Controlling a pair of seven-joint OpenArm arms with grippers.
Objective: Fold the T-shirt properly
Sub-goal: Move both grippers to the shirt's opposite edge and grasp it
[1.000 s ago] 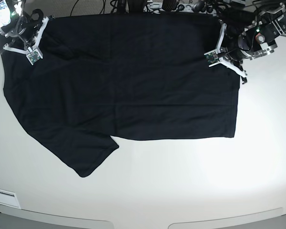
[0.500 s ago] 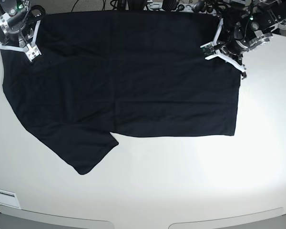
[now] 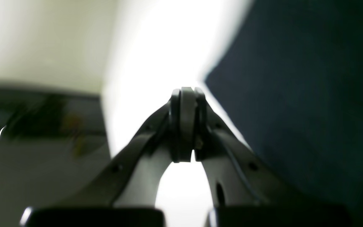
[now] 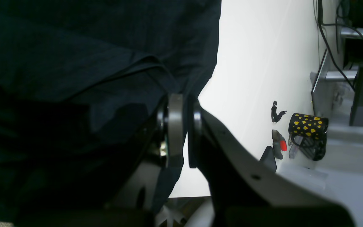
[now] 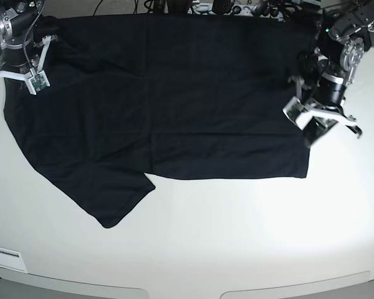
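White bench [image 5: 237,237] carries the black T-shirt [image 5: 162,106], spread flat across its far half. Left fingers [image 3: 186,126] are clenched together with nothing between them, beside the shirt's edge. Right fingers [image 4: 178,126] are nearly shut and empty, above the T-shirt.

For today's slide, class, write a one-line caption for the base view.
Black T-shirt spread flat on a white table, one robot arm at each far corner.

From my right wrist feed: right gripper [image 4: 181,132] pads look closed, empty above the T-shirt [image 4: 83,72]; white table [image 4: 257,63], spotted black cup [image 4: 307,132] beyond.
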